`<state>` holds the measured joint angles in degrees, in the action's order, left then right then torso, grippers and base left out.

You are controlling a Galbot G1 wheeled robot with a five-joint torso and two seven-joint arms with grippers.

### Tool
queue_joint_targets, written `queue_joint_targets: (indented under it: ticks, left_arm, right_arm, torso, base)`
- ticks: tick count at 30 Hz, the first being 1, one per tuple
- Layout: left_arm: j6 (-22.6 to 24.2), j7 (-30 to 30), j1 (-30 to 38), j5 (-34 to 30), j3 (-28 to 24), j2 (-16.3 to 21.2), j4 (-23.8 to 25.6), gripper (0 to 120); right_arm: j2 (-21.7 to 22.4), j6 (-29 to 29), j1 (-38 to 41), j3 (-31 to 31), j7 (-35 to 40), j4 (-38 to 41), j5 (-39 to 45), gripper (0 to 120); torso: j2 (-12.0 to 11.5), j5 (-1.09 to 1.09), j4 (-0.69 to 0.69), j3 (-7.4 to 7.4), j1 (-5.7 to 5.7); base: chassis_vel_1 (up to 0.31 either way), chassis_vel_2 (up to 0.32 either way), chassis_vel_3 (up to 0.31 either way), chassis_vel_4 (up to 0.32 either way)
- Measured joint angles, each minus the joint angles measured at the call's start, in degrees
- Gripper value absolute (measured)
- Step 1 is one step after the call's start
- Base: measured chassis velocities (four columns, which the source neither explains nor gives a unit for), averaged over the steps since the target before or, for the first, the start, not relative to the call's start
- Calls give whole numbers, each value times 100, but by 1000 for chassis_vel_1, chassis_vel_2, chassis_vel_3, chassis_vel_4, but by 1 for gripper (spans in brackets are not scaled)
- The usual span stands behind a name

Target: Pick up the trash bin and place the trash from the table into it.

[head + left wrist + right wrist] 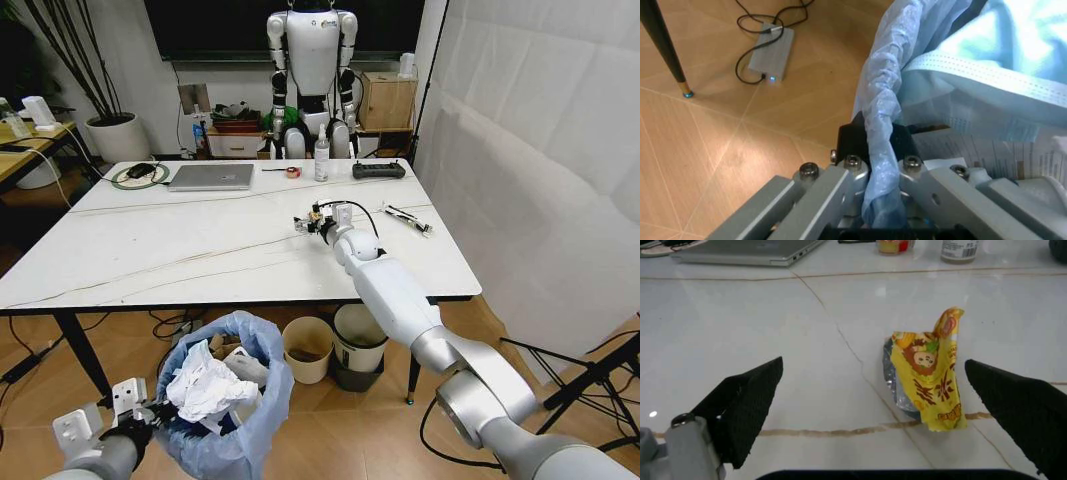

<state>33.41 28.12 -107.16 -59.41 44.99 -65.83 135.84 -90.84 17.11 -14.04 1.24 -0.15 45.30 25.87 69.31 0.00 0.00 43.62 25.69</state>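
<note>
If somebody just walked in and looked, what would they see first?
Probably the right gripper reaching over the white table, its black fingers wide open on either side of a crumpled yellow snack wrapper. Next, down by the floor at the table's near edge, the left gripper pinching the blue bag rim of the trash bin, which already holds crumpled white paper.
</note>
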Motion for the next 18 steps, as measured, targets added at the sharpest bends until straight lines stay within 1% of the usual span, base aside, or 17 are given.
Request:
queue_joint_targets:
  ticks: [18]
  left_arm:
    - [-3,-10,26,36,-18,-20,0,0]
  right_arm:
    - [8,-6,51,-243,5,-354,-161,100]
  torso:
    - [0,0,0,0,0]
  base:
    - [0,0,0,0]
